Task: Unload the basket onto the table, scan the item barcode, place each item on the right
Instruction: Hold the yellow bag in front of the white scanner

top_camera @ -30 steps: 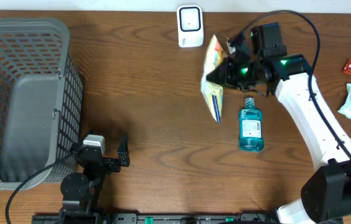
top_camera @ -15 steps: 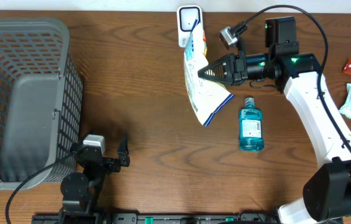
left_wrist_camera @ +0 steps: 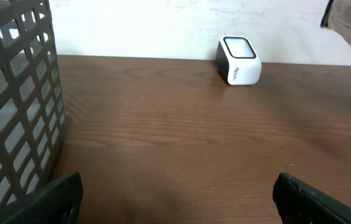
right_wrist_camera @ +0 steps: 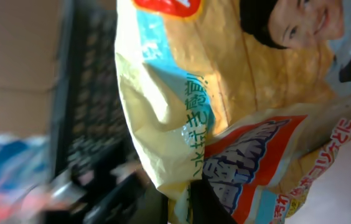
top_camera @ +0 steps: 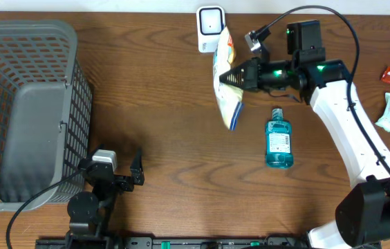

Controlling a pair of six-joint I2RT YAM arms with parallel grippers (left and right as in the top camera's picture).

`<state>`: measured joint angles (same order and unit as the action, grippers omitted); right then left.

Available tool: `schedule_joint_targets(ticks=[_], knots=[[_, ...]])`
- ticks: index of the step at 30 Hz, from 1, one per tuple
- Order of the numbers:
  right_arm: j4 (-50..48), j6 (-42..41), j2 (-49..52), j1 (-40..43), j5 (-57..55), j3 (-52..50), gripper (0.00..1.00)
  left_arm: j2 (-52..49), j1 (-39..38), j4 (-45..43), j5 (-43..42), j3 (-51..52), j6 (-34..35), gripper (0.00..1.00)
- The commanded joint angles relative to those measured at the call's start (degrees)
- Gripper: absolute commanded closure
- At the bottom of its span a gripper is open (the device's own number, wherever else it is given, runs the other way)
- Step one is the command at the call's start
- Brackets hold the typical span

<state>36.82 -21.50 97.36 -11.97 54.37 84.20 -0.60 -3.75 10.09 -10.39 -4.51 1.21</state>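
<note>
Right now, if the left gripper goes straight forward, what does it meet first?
Probably nothing near: the open left gripper faces bare table up to the far edge. The scanner stands slightly right of that line, the basket left.

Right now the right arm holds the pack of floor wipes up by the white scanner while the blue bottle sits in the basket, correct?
Not quite. The overhead view shows the blue bottle lying on the table beside the right arm, not in the basket. The rest stands: the right arm holds the pack of floor wipes up by the white scanner.
</note>
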Motion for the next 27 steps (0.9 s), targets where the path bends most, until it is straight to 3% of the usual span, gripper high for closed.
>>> schedule_joint_targets(ticks=[1, 11, 16, 22, 27], knots=[[-5.2, 1.2, -0.8, -0.5, -11.4, 0.4, 0.99, 0.3, 0.2, 1.4, -0.7, 0.9, -0.7, 0.02], [-22.2, 1.2, 2.1, -2.1, -28.3, 1.1, 0.99, 0.3, 0.2, 1.4, -0.7, 0.9, -0.7, 0.02], [-25.1, 5.6, 7.9, -5.6, -39.9, 6.0, 0.99, 0.3, 0.2, 1.4, -0.7, 0.9, -0.7, 0.02], [-24.0, 16.1, 20.9, -8.7, -46.8, 21.6, 0.99, 0.3, 0.2, 1.4, -0.7, 0.9, -0.7, 0.02], [-23.8, 20.2, 33.9, -9.5, -52.8, 36.9, 0.99, 0.3, 0.2, 1.4, -0.7, 0.9, -0.7, 0.02]])
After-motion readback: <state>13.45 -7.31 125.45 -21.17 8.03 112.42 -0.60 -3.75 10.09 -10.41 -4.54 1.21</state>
